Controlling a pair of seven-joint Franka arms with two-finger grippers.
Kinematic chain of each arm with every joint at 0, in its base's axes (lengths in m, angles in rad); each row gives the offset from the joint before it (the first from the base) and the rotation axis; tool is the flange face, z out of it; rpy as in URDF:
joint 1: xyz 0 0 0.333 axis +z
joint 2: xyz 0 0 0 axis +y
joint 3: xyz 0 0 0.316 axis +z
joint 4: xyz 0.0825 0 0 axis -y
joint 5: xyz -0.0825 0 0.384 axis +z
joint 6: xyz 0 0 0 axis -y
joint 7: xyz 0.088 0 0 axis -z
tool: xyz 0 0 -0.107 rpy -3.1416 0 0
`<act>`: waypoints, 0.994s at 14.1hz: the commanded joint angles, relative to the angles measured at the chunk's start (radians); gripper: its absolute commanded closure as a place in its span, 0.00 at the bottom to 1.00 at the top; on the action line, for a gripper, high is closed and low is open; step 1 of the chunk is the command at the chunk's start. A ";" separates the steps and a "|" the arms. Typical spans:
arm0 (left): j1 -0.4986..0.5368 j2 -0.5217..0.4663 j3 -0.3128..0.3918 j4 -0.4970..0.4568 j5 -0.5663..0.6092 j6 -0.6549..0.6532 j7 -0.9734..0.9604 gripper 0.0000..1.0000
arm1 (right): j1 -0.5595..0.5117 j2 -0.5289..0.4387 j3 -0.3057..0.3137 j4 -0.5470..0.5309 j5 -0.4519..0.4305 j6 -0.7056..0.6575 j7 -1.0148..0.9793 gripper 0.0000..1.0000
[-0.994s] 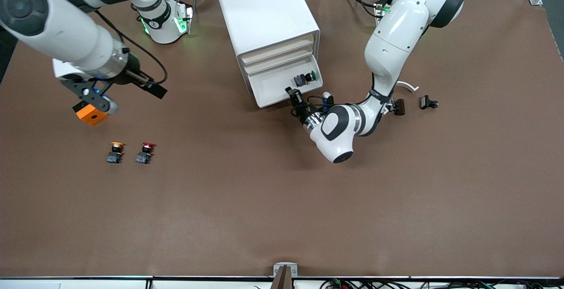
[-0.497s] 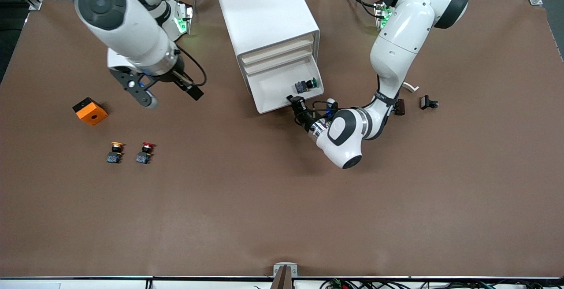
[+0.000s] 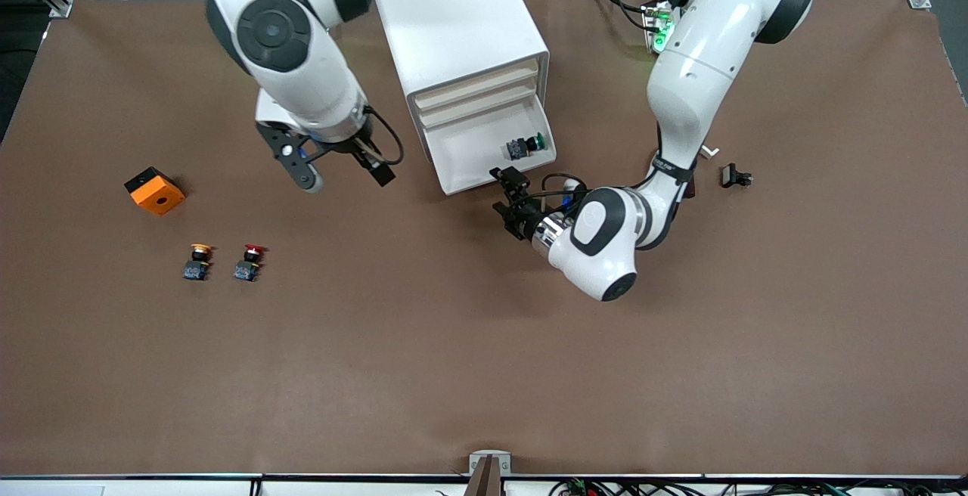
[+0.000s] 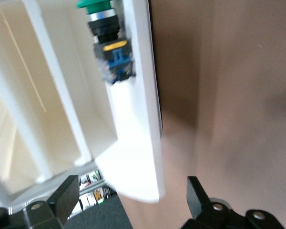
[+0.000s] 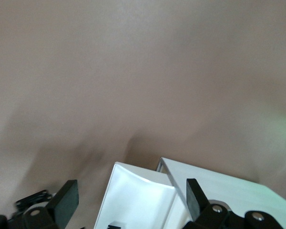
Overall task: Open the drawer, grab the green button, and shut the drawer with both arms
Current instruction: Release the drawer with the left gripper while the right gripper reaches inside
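Note:
The white cabinet has its bottom drawer pulled open. The green-capped button lies on its side in the drawer, at the corner toward the left arm's end. My left gripper is open and empty, low over the table just in front of the drawer's front edge. Its wrist view shows the button against the drawer wall, ahead of the open left gripper. My right gripper is open and empty over the table beside the cabinet. The right wrist view shows the open right gripper and the drawer.
An orange block sits toward the right arm's end of the table. A yellow-capped button and a red-capped button stand nearer the front camera. Small black parts and a white hook lie toward the left arm's end.
My right gripper left the orange block on the table and swung over toward the cabinet. My left gripper drew back a little from the drawer front. The drawer and button stayed put.

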 commanded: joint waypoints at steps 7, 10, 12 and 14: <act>0.137 -0.144 0.038 0.064 0.307 -0.008 0.191 0.00 | 0.158 0.126 -0.010 0.013 0.013 0.142 0.295 0.00; 0.161 -0.219 0.110 0.064 0.382 -0.006 0.563 0.00 | 0.204 0.167 -0.010 0.016 0.055 0.200 0.391 0.00; 0.180 -0.265 0.147 0.055 0.431 -0.006 0.796 0.00 | 0.215 0.212 -0.010 0.034 0.059 0.211 0.465 0.00; 0.204 -0.276 0.147 0.055 0.511 -0.008 0.904 0.00 | 0.242 0.267 -0.010 0.074 0.059 0.211 0.508 0.00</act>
